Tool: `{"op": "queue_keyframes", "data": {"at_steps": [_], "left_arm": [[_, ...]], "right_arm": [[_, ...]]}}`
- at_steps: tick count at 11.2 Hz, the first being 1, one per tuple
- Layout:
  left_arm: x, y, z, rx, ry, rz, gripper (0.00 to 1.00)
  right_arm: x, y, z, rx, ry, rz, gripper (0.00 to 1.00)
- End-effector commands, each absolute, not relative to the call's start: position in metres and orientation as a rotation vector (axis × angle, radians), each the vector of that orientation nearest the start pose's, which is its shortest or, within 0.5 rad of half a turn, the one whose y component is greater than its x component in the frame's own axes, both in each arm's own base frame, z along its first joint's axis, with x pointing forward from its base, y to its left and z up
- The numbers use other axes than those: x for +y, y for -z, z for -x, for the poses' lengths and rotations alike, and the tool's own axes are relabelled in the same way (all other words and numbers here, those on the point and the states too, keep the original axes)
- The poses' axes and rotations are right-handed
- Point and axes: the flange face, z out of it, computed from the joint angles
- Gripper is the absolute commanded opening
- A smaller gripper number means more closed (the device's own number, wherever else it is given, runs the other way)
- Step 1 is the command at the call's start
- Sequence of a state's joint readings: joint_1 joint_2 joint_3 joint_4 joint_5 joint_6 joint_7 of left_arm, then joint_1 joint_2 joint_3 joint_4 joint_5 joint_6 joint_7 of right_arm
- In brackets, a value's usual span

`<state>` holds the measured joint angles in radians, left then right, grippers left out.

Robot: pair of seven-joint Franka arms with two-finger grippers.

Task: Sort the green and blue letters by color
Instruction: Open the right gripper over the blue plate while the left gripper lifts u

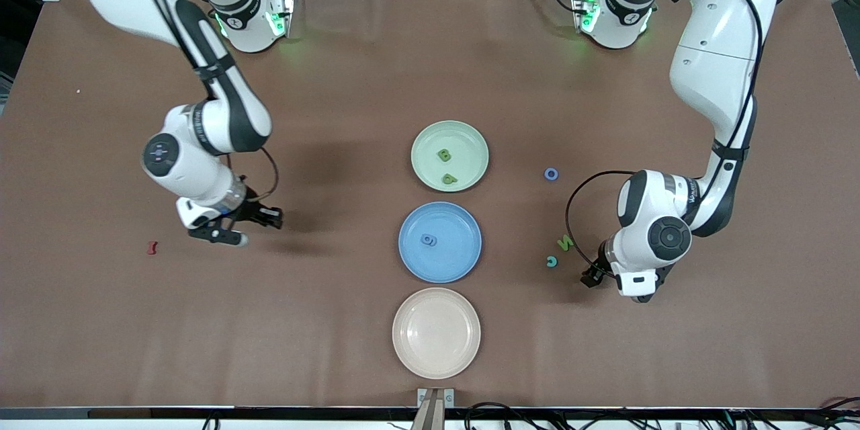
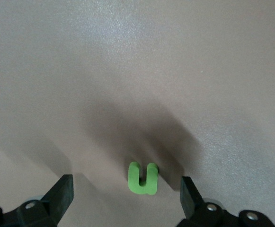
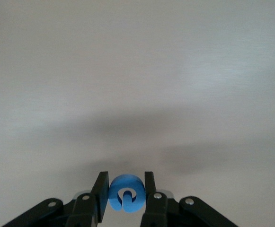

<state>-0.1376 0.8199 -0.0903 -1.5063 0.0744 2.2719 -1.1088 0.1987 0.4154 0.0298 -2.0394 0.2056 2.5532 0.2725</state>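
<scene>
The right tool pinched a blue letter between its fingers, hanging over bare tabletop toward the right arm's end, near a small dark red letter. The left tool stood spread wide, low over a green u lying flat between its fingers. Close by lay a green N and a teal c, with a blue o farther from the camera. Two green letters lay in the green plate, one blue letter in the blue plate, nearer than which sat a beige plate.
</scene>
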Motion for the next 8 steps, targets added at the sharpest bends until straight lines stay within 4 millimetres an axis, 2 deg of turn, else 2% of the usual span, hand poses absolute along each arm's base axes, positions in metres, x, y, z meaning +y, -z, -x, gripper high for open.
{"op": "queue_keyframes", "data": {"at_steps": [1, 3, 6, 8], "left_arm": [[-0.148, -0.175, -0.696, -1.350, -0.080, 2.839, 0.00], [-0.148, -0.175, -0.696, -1.358, -0.080, 2.835, 0.00], [-0.149, -0.175, -0.695, -1.367, -0.080, 2.831, 0.00], [-0.153, -0.183, -0.696, -1.364, -0.063, 2.839, 0.00]], "right_arm": [[0.212, -0.254, -0.615, 0.342, 0.122, 2.922, 0.00], [0.253, -0.256, -0.620, 0.275, 0.154, 2.908, 0.00], [0.327, -0.251, -0.630, 0.143, 0.211, 2.878, 0.00], [0.370, -0.255, -0.628, 0.060, 0.267, 2.847, 0.00]]}}
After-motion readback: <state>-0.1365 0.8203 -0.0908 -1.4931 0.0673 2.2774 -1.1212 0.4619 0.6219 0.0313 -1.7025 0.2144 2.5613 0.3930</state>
